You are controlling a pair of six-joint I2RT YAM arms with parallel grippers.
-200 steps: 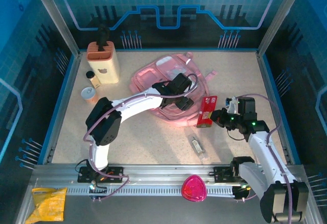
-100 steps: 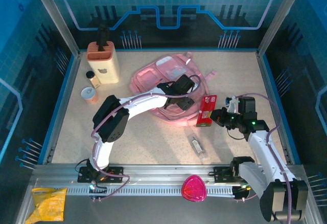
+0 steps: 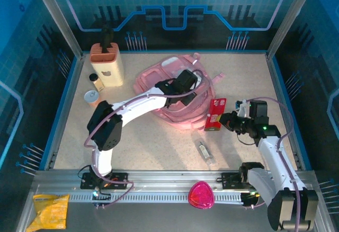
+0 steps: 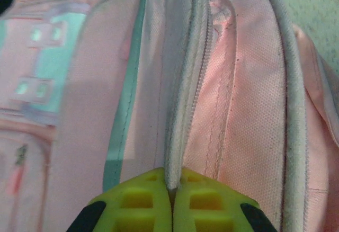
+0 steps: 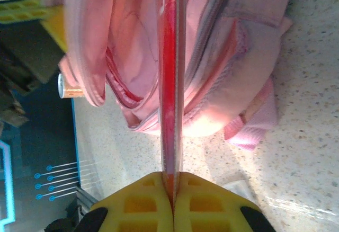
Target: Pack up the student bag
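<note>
Opening step, seemingly: left gripper (image 4: 171, 187) was clamped shut on the zip edge (image 4: 180, 105) of the pink backpack (image 3: 151, 78), lying mid-table. Right gripper (image 5: 172, 181) pinched a red packet (image 3: 215, 114) just beside it. Next move called for lifting that edge and sliding the packet in.

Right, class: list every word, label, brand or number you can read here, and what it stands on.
Nothing can be read for certain.
On the red packet: white print, too small to read.
On the cream box: a dark mark on its front, too blurred to read.
On the student bag: teal shapes, no lettering visible.
</note>
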